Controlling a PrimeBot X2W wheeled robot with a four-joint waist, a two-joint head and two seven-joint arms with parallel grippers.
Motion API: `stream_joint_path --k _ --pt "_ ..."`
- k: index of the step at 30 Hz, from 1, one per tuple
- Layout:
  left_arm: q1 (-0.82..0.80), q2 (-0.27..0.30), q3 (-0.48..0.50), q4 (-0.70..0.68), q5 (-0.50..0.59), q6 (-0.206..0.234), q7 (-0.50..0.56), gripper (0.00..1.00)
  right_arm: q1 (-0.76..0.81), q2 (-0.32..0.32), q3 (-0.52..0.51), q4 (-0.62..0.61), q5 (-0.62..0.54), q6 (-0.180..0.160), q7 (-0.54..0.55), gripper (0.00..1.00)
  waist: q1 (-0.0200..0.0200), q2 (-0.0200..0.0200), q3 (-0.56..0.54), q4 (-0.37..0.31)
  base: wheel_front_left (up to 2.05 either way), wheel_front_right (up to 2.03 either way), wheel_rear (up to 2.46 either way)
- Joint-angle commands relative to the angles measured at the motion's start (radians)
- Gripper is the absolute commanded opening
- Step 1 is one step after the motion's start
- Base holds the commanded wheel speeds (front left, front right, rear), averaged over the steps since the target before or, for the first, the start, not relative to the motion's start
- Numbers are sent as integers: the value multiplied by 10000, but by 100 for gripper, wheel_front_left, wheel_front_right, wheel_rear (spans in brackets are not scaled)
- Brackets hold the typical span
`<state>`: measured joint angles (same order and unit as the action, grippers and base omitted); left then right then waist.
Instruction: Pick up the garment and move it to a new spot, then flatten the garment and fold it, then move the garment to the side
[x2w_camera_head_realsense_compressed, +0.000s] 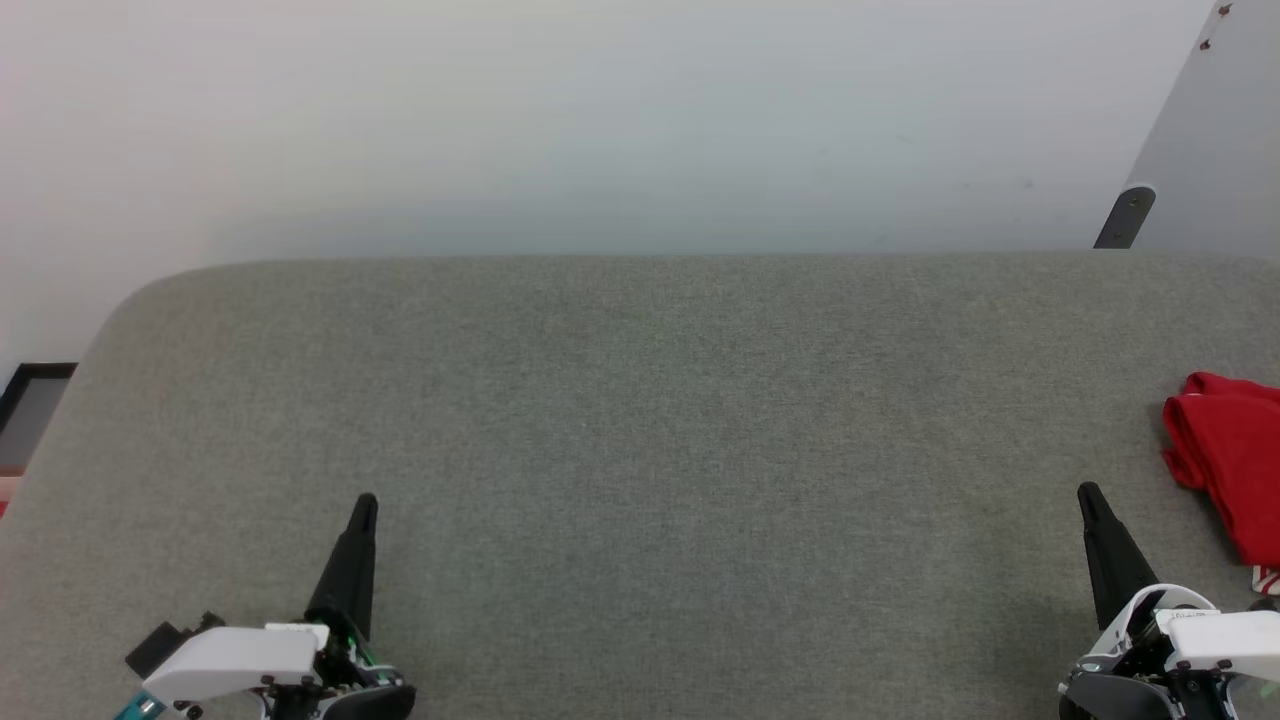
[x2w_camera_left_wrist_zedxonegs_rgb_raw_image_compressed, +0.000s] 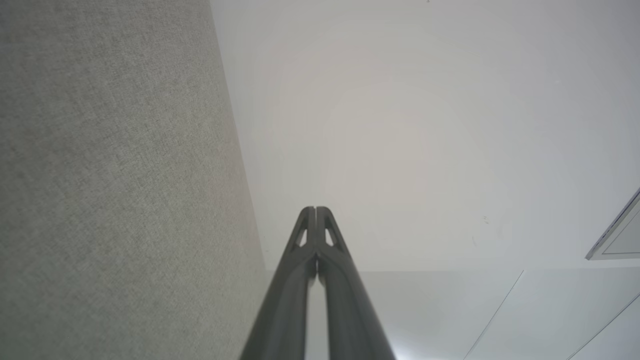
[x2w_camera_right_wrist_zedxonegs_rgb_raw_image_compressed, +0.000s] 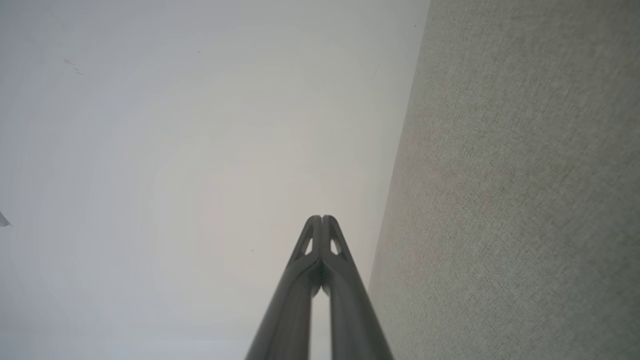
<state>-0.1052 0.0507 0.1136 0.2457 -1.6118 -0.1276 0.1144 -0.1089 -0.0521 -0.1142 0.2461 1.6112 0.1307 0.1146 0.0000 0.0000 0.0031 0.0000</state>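
Garment bunched red on grey surface, left tool together, right tool together

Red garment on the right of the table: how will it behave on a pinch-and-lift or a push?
Probably floppy: the garment lies bunched in soft folds, so a pinch would likely lift one layer and the rest would drape. Likely light, being thin cloth. Pushed, it would probably crumple rather than slide, since the table has a coarse felt-like cover.
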Motion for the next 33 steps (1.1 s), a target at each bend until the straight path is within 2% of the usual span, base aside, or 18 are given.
stream_joint_path --k 1,33 --pt "-103 -14 23 13 -21 -57 29 0 -34 38 -2 2 31 0 13 0 0 0 0 0 0 0 0" --pt "-102 -16 28 11 -15 -58 30 0 -34 38 1 2 26 0 10 0 0 0 0 0 0 0 0"
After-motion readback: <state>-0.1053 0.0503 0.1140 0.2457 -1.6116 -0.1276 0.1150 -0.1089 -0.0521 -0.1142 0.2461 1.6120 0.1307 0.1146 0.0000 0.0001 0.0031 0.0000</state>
